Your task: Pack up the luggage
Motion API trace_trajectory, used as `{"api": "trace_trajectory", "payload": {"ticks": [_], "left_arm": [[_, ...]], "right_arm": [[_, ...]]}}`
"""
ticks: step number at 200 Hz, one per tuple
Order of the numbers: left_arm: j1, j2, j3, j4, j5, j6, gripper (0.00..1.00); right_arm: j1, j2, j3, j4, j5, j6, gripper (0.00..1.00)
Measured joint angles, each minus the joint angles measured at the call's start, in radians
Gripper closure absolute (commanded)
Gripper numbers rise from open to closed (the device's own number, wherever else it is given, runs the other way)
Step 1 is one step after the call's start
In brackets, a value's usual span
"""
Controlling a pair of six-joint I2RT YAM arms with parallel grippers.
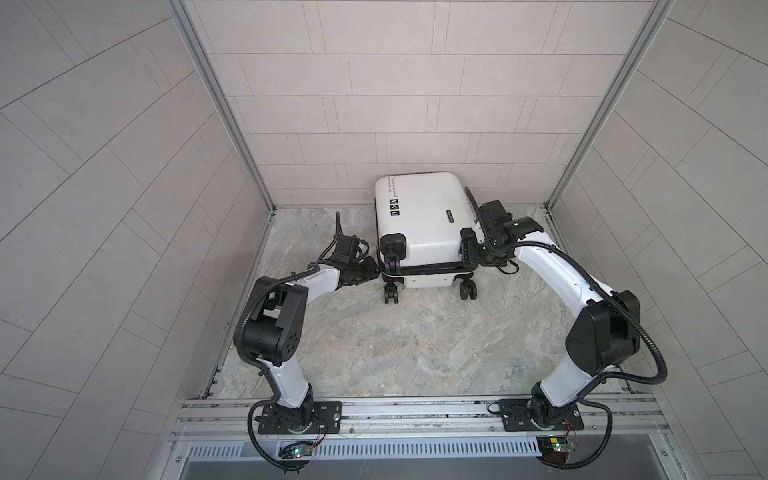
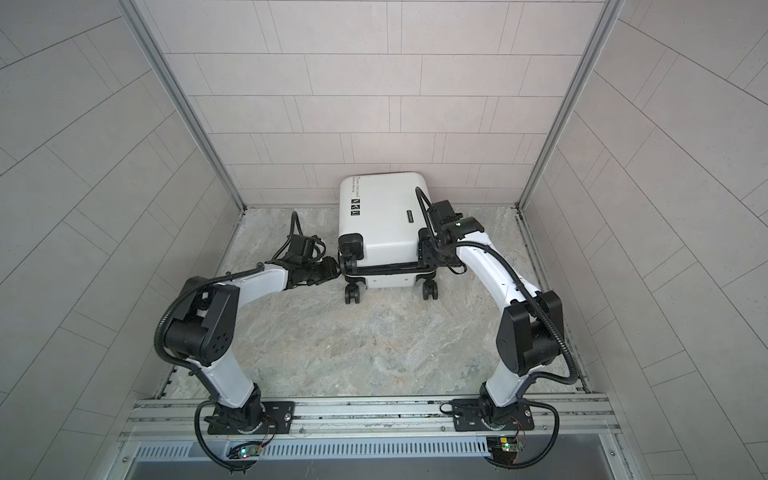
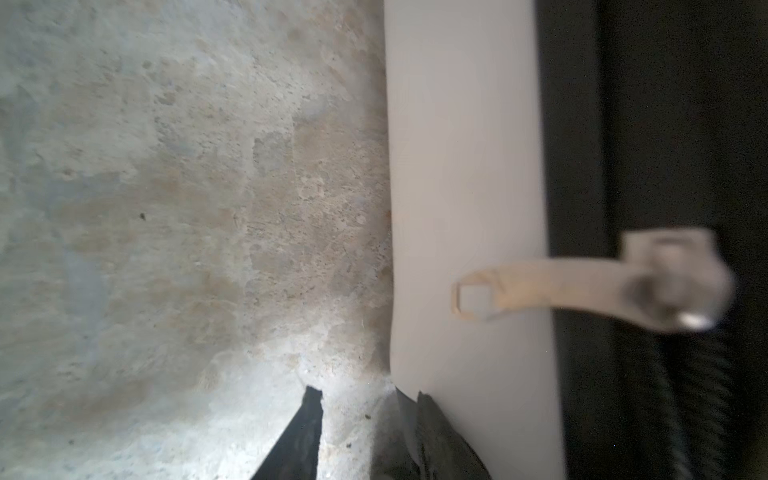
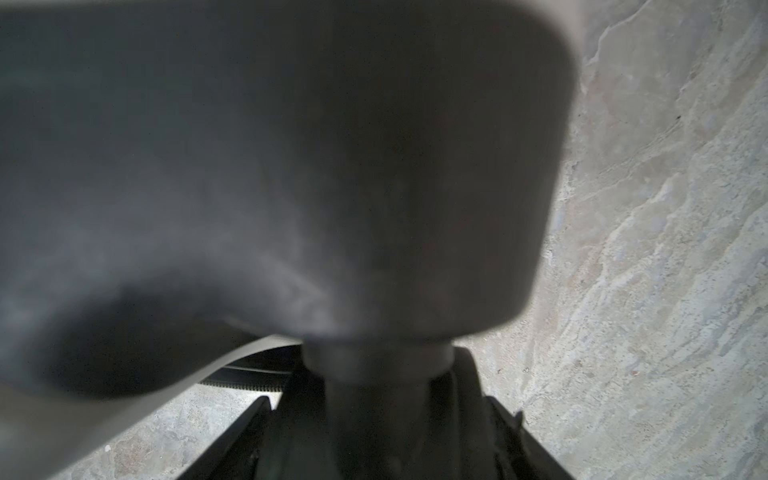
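Observation:
The luggage (image 1: 424, 216) (image 2: 382, 216), a white hard-shell suitcase, lies flat at the back of the table with its wheels toward me and its two halves folded together. A black zipper band runs between the halves. My left gripper (image 1: 374, 270) (image 2: 334, 264) (image 3: 368, 395) is at its front left corner, open. One finger (image 3: 436, 440) rests against the lower white shell, and the metal zipper pull (image 3: 582, 291) hangs just ahead of it. My right gripper (image 1: 471, 253) (image 2: 428, 253) (image 4: 388, 409) is at the front right corner. Its jaws are closed around the upper half's black wheel (image 4: 374, 208).
The marble-patterned table (image 1: 395, 353) is walled in by tiled panels at the back and on both sides. The suitcase's far end stands close to the back wall (image 1: 415, 137). The lower wheels (image 1: 390, 295) stick out toward me. An aluminium rail (image 1: 415, 409) carries both arm bases.

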Motion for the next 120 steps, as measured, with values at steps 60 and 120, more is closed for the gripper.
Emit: {"api": "trace_trajectory", "payload": {"ticks": [60, 120], "left_arm": [[-0.106, 0.054, 0.069, 0.050, -0.062, -0.027, 0.55], [-0.210, 0.062, 0.071, 0.140, -0.068, -0.062, 0.55]], "right_arm": [[-0.050, -0.002, 0.055, -0.050, 0.027, -0.008, 0.16], [-0.091, -0.074, 0.119, -0.148, 0.116, 0.000, 0.18]]}}
